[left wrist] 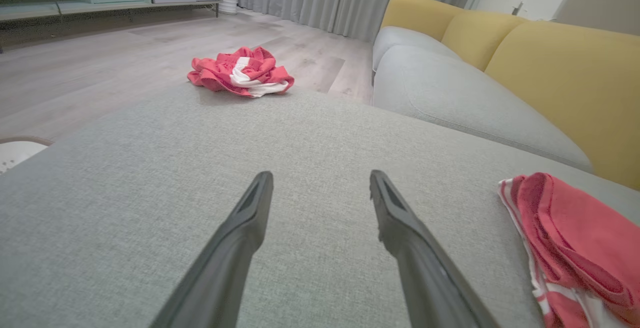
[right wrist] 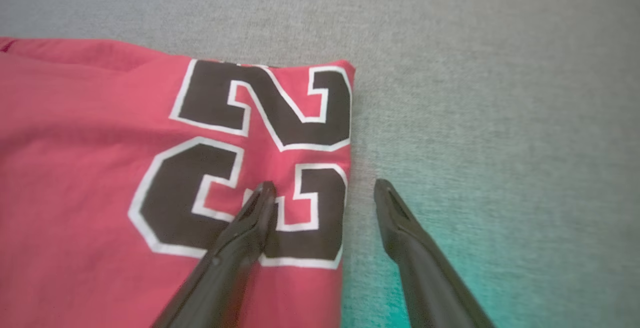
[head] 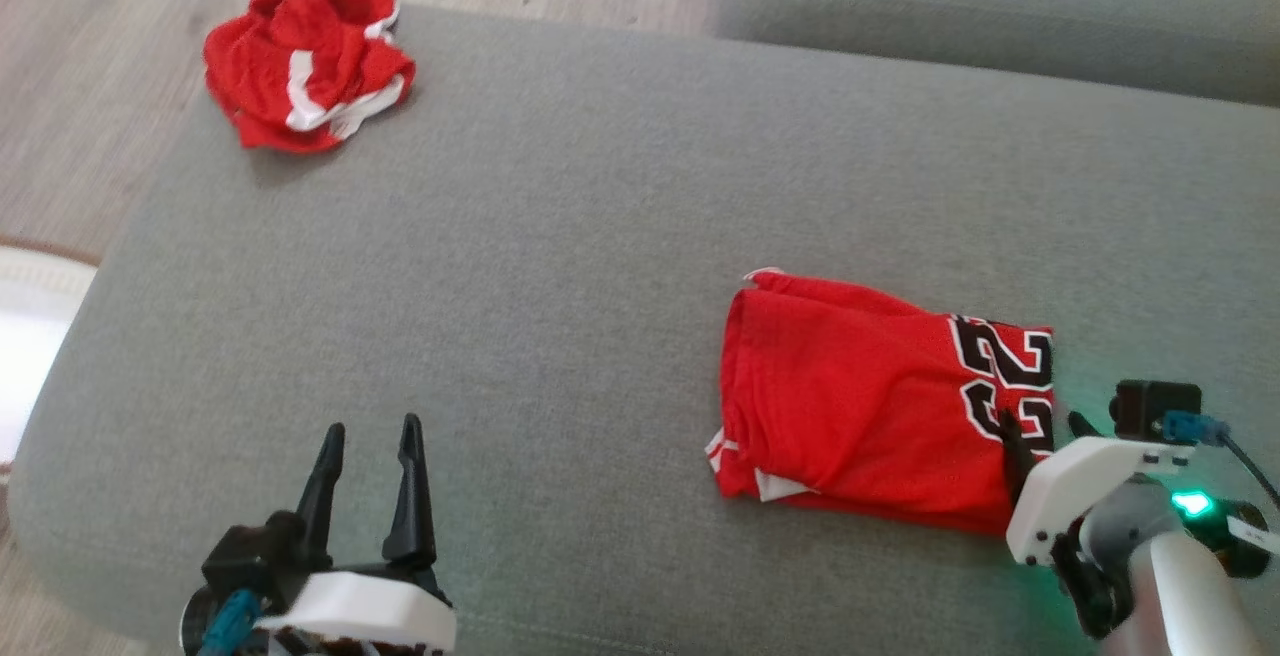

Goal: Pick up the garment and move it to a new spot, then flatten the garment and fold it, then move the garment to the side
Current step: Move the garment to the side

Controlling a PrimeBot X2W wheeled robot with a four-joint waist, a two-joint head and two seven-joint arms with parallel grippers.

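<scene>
The folded red jersey-knit garment [head: 860, 406] lies on the right half of the flat grey woven sofa cushion [head: 600, 236], longer across the head view, with its black-and-white printed number [right wrist: 210, 93] at the right-hand edge. The right gripper [right wrist: 324, 188] is wide open and empty, straddling that edge: one finger over the number, the other over bare cushion; contact cannot be confirmed. The left gripper [head: 372, 431], likewise spread and empty, stands well apart to the left, so the right arm is judged better placed.
</scene>
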